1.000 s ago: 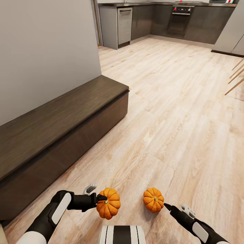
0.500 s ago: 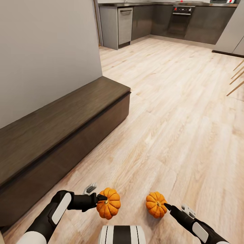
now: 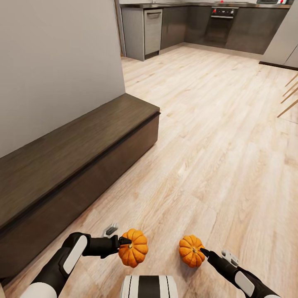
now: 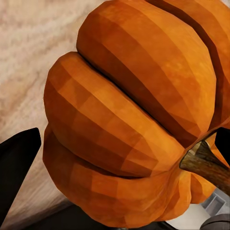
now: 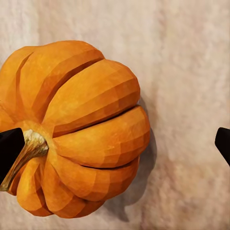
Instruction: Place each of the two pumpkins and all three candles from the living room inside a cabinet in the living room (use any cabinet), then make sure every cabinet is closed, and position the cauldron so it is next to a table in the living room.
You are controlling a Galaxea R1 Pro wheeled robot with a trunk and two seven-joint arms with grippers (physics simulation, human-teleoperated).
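Note:
Two ribbed orange pumpkins show low in the head view. My left gripper (image 3: 125, 242) is shut on the left pumpkin (image 3: 133, 247); in the left wrist view that pumpkin (image 4: 129, 110) sits between both dark fingertips (image 4: 17, 163). My right gripper (image 3: 203, 251) is open beside the right pumpkin (image 3: 191, 251). In the right wrist view one fingertip (image 5: 9, 151) lies at the stem of this pumpkin (image 5: 81, 124), the other is well apart, with bare floor between, and a tight shadow lies under the pumpkin. The long dark brown cabinet (image 3: 70, 165) runs along the wall to my left, its front shut. Candles are out of view.
Light wood plank floor (image 3: 215, 136) stretches ahead and to the right. A grey wall (image 3: 54, 62) stands behind the cabinet. A kitchen with grey units and an oven (image 3: 221, 20) lies at the far end. Thin wooden legs (image 3: 289, 97) poke in at the right edge.
The right pumpkin has dropped slightly lower and to the right against the right fingertip, then settled. The left pumpkin stayed held. The camera shifted very slightly.

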